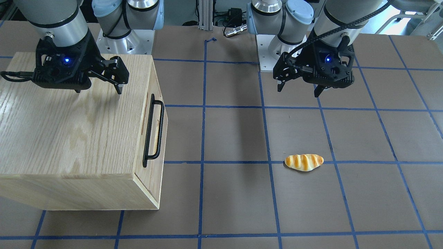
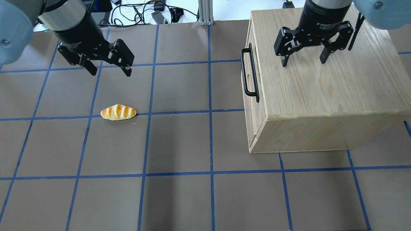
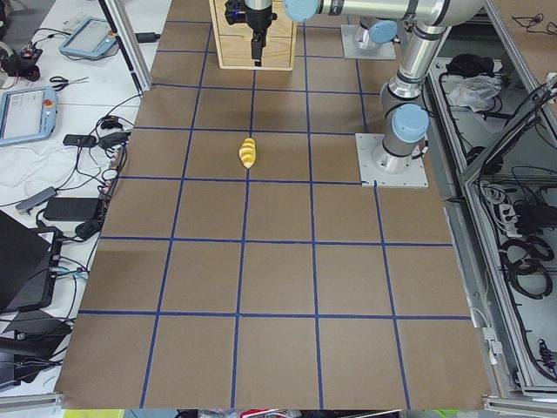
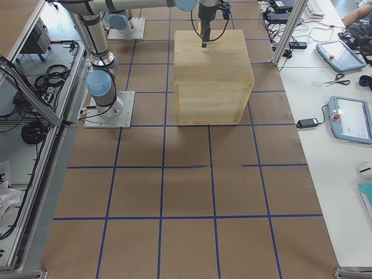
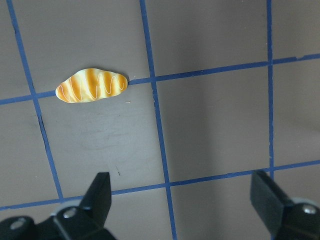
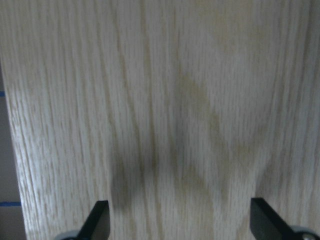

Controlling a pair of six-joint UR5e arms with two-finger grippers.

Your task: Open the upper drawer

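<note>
The upper drawer (image 2: 258,109) is shut, flush in the front of the oak cabinet (image 2: 321,86), with its black bar handle (image 2: 249,75) facing the table's middle. It also shows in the front view (image 1: 156,128) with its handle (image 1: 152,131). My right gripper (image 2: 303,62) hangs open and empty just above the cabinet top, behind the handle; it also shows in the front view (image 1: 98,90) and the right wrist view (image 6: 181,217). My left gripper (image 2: 110,73) is open and empty above the bare table.
A toy bread roll (image 2: 118,112) lies on the brown mat on my left side, just in front of the left gripper; the left wrist view shows it too (image 5: 91,85). Blue tape lines grid the mat. Cables and an aluminium post stand beyond the far edge.
</note>
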